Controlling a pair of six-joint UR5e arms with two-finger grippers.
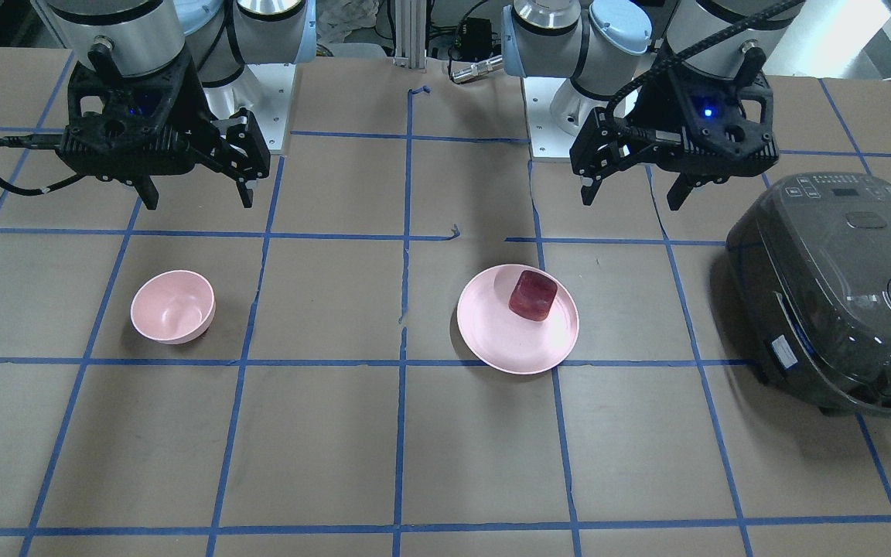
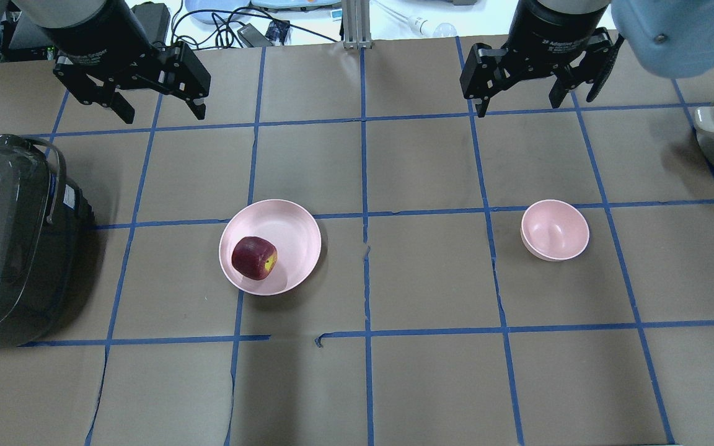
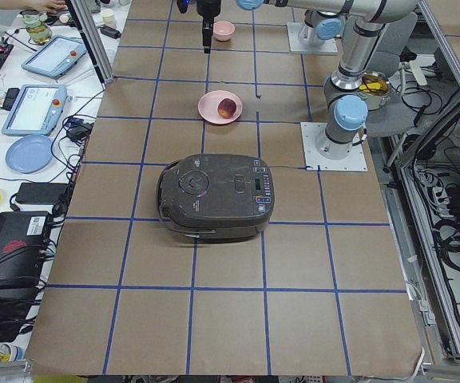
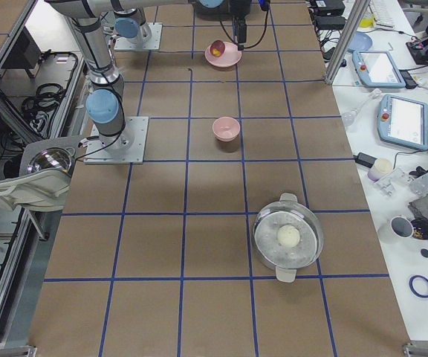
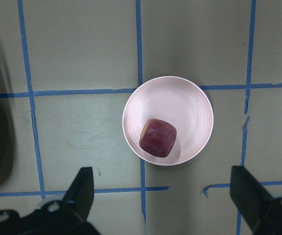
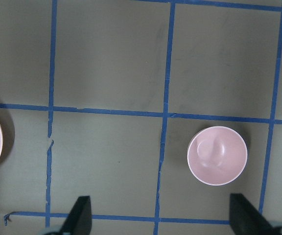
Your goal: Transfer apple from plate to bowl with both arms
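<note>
Overhead exterior: I am watching the brown, blue-taped counter (image 2: 431, 384) from the remote desk, with the transfer not yet begun. Nearest the robot, the apple (image 2: 254, 257) sits on the pink plate (image 2: 292, 229), off-centre toward the plate's near-left rim. Well apart to the right, the pink bowl (image 2: 555, 230) stands upright and holds nothing. Beyond them, the left gripper (image 2: 163, 114) hangs above the counter with jaws spread wide and gripping nothing. The right gripper (image 2: 518, 108) hangs past the bowl, jaws equally wide and also bare. A dark rice cooker (image 2: 4, 241) sits at the left edge, close to the left arm's side.

As I judge it, the danger lies in the fruit's gloss and blocky shape: jaws closing on a corner could squirt it off the low rim. The hand-over between the two arms is the other weak point, since a release before the second grip is firm would drop it. The small bowl could tip under an off-centre release.
</note>
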